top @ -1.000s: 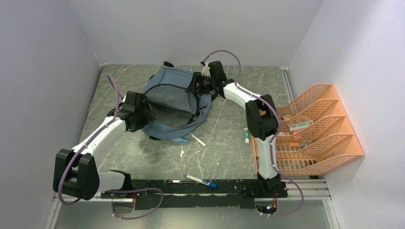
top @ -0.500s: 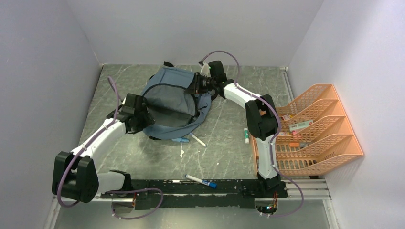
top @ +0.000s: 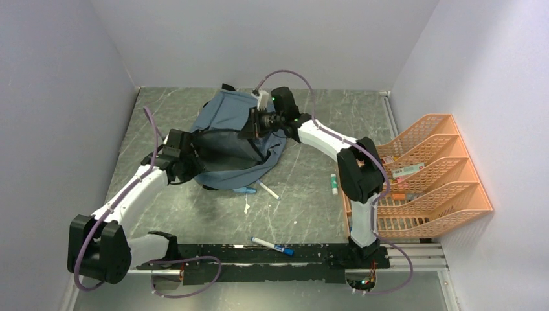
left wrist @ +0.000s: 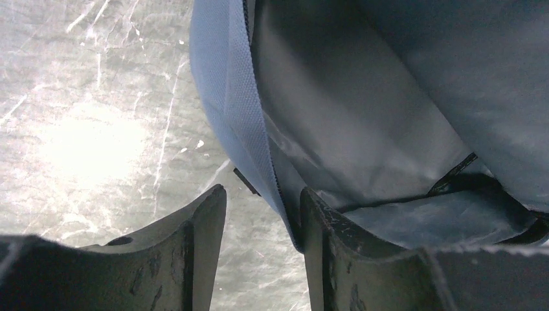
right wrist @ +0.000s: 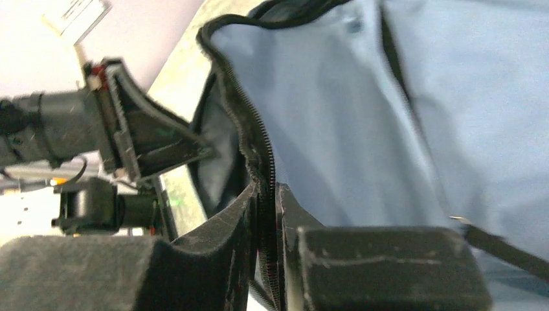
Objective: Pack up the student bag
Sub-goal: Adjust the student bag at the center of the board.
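The student bag (top: 236, 139), grey-blue with black zippers, lies on the table's far middle with its mouth partly gaping. My right gripper (top: 251, 124) is at the bag's far right rim. In the right wrist view the right gripper (right wrist: 265, 188) is shut on the black zipper edge (right wrist: 256, 139) of the bag (right wrist: 349, 116). My left gripper (top: 188, 159) sits at the near left rim. In the left wrist view the left gripper (left wrist: 262, 194) is open, with the rim of the bag (left wrist: 236, 103) between its fingers, touching only the right one.
An orange mesh tray rack (top: 440, 175) holding small items stands at the right wall. A white stick (top: 268, 190) and a blue item (top: 245, 190) lie just in front of the bag. A glue stick (top: 334, 183) lies near the rack, a marker (top: 272, 246) at the near edge.
The right gripper has shut on the zipper edge and carried it leftward, narrowing the bag's mouth. The left gripper's jaws have narrowed around the near rim and shifted slightly left.
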Controlling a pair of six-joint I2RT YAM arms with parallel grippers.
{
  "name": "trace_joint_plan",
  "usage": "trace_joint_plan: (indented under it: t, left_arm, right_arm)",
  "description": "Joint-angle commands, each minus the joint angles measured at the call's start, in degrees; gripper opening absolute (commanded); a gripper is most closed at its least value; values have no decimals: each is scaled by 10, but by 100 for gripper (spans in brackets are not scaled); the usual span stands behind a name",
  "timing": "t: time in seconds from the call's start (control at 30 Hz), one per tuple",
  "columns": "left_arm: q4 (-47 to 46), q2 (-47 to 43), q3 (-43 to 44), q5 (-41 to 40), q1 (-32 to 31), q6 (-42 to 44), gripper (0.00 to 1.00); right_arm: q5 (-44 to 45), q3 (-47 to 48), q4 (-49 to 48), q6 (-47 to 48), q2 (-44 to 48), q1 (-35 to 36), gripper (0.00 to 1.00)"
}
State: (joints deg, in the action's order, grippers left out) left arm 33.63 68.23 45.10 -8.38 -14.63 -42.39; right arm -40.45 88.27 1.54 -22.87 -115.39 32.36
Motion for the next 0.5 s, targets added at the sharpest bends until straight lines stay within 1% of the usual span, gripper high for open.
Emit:
trace_joint_plan:
  t: [0.0, 0.03, 0.1, 0.17, 0.2, 0.33, 0.4, 0.47]
  left_arm:
    - [27, -18, 2, -11, -4, 10, 51]
    - [30, -21, 3, -13, -4, 11, 51]
    - [36, -26, 7, -17, -4, 12, 51]
    - [40, -29, 9, -19, -4, 14, 51]
    - [42, -31, 10, -19, -4, 14, 51]
    - [49, -37, 13, -18, -4, 16, 51]
    - [55, -39, 16, -17, -4, 18, 51]
    - [60, -45, 21, -15, -4, 23, 53]
  right_arm:
    - [-24, -33, 3, 52, 41, 33, 19]
    - [-24, -36, 12, 65, 46, 40, 22]
    - [-21, -37, 36, 90, 53, 56, 29]
    - [-35, -33, 59, 109, 57, 64, 38]
    - [-44, -36, 60, 111, 62, 65, 40]
    - [-53, -62, 30, 100, 95, 65, 44]
    - [-32, -68, 31, 103, 115, 64, 46]
    - [11, -80, 25, 105, 140, 64, 47]
